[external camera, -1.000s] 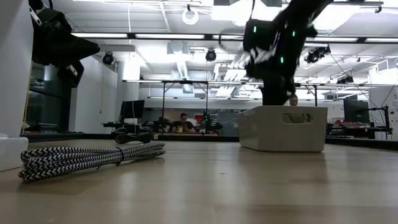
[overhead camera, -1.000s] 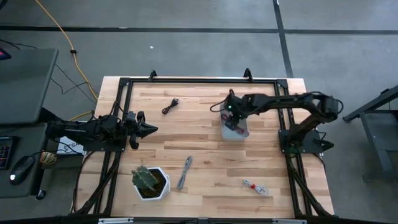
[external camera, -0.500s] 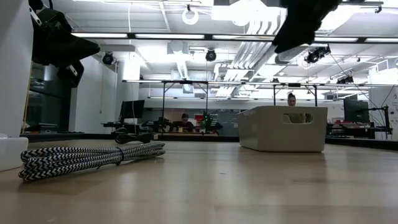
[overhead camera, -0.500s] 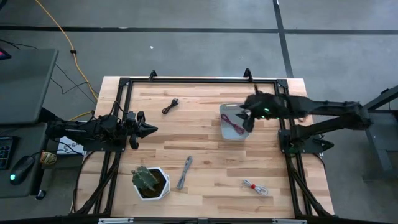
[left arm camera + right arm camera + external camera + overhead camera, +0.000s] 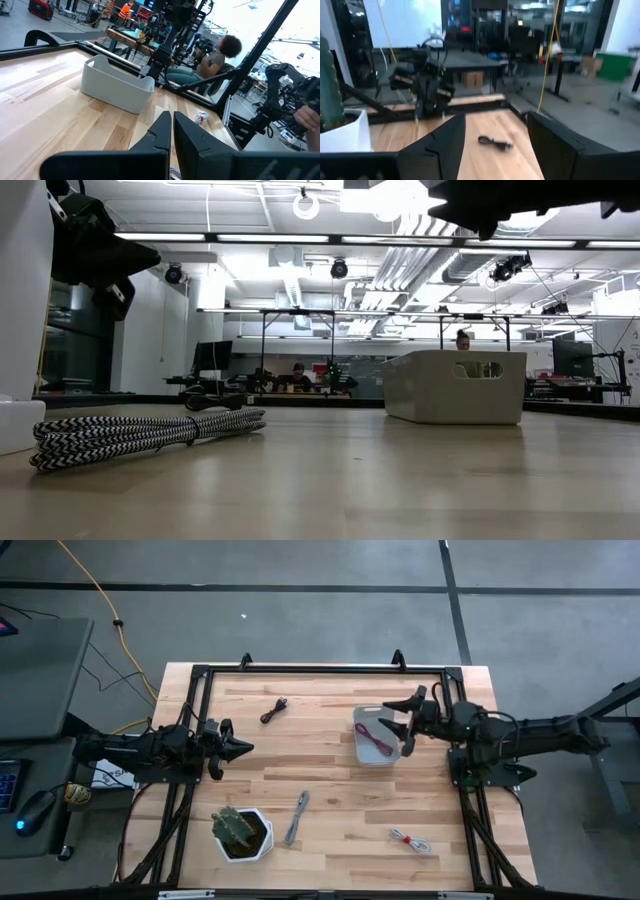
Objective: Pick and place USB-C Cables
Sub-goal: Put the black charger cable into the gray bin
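So the right gripper (image 5: 408, 723) was hanging just right of the pale tray (image 5: 360, 752) with its fingers spread wide and nothing between them. The dark red cable (image 5: 376, 737) was already lying inside that tray. The other three were out on the wood: the black cable (image 5: 274, 710) toward the far left, the grey cable (image 5: 297, 817) near the front middle beside the potted cactus (image 5: 240, 830), and the whitish one with red (image 5: 410, 840) at the near right.

The left gripper (image 5: 236, 748) was parked at the left side of the table, fingers pressed together, holding nothing.

My take on handling: these little bundles looked light and floppy, so they'd sag and maybe uncoil if pinched by one end. I'd go for the middle of the bundle, across all the strands at once, jaws crosswise to its length. The braided grey one looked grippier than the smooth black one. The whitish one seemed the closest next pick for the right arm.
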`<state>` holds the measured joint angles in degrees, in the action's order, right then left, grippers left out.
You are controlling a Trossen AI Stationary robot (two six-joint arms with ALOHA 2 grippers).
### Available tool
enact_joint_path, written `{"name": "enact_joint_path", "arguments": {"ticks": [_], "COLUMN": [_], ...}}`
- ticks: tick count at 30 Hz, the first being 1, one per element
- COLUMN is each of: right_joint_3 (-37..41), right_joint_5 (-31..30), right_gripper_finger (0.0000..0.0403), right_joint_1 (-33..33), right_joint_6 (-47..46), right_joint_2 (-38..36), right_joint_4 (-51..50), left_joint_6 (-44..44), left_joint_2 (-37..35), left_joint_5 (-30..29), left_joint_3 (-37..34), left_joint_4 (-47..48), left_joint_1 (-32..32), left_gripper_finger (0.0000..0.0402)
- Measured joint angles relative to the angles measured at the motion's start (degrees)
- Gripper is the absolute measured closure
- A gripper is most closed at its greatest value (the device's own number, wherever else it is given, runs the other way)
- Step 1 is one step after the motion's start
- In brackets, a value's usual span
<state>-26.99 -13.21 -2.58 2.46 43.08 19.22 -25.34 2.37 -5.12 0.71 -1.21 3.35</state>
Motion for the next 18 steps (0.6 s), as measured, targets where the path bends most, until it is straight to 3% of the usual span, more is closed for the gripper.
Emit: {"name": "enact_joint_path", "arguments": {"ticks": [18], "right_joint_3": [1.0], "right_joint_5": [2.5], "right_gripper_finger": [0.0198], "right_joint_1": [0.0], "right_joint_6": [-2.5], "right_joint_2": [2.4], "right_joint_4": [2.6], "left_joint_6": [0.0], "left_joint_2": [0.0], "left_joint_5": [0.0], "left_joint_3": [0.0], "left_joint_4": [-0.3], "left_joint_1": [0.0], "left_gripper_finger": [0.0401]}}
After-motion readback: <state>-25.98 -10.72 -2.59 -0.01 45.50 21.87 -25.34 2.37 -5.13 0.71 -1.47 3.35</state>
